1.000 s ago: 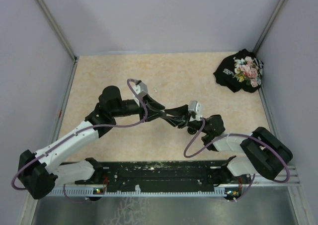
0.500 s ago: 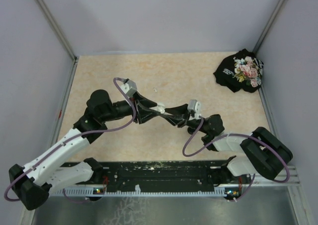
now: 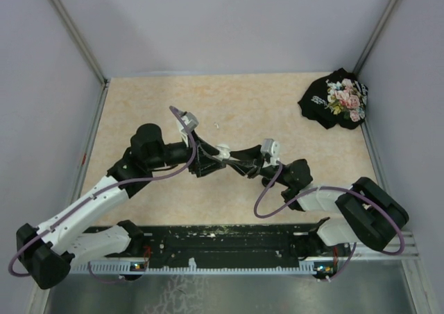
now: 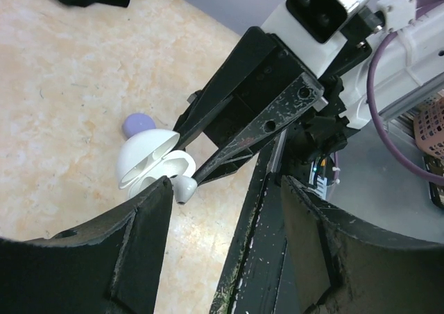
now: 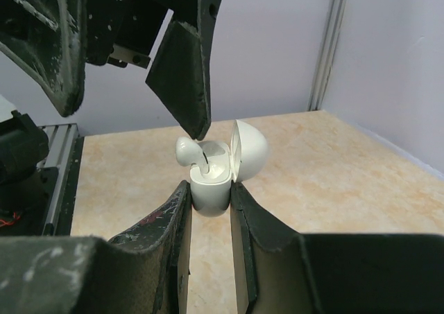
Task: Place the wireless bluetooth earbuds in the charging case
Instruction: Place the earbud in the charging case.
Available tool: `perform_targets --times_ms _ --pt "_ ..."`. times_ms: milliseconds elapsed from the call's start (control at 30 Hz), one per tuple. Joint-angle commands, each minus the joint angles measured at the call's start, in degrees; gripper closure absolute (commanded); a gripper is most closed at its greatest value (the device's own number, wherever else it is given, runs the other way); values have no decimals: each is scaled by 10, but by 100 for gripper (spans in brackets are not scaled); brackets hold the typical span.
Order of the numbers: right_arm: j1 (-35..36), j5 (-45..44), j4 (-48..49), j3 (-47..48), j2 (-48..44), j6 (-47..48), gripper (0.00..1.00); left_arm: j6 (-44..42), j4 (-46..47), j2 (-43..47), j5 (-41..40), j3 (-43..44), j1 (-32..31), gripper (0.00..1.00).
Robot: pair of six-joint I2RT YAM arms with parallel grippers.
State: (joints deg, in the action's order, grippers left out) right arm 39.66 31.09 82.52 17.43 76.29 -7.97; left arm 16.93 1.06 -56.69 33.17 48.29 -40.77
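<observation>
Right gripper (image 5: 209, 187) is pinched on the lower half of the white charging case (image 5: 220, 167), holding it upright above the table (image 3: 263, 99) with its domed lid hinged open to one side. One white earbud (image 5: 185, 147) sits partly in the case's well, its rounded head poking out over the rim on the side away from the lid. Left gripper (image 4: 227, 184) meets it from the opposite side with its jaws standing well apart and nothing between them; one of its fingers (image 5: 184, 78) ends just above the earbud, though I cannot tell whether it touches. Past the case, a small lavender round shape shows beside the lid. Well beyond, in the far right corner, a black cloth with a floral print (image 3: 336, 99) lies crumpled.
</observation>
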Motion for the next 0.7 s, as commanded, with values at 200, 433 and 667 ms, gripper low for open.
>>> perform_targets --times_ms 200,433,667 --pt "7 -5 26 16 -14 4 100 14 -32 -18 -16 19 0 31" --pt "7 -12 22 16 -15 6 100 18 -44 -7 -2 20 -1 33" --pt "6 -20 22 15 -15 8 100 25 -56 2 2 22 0 33"
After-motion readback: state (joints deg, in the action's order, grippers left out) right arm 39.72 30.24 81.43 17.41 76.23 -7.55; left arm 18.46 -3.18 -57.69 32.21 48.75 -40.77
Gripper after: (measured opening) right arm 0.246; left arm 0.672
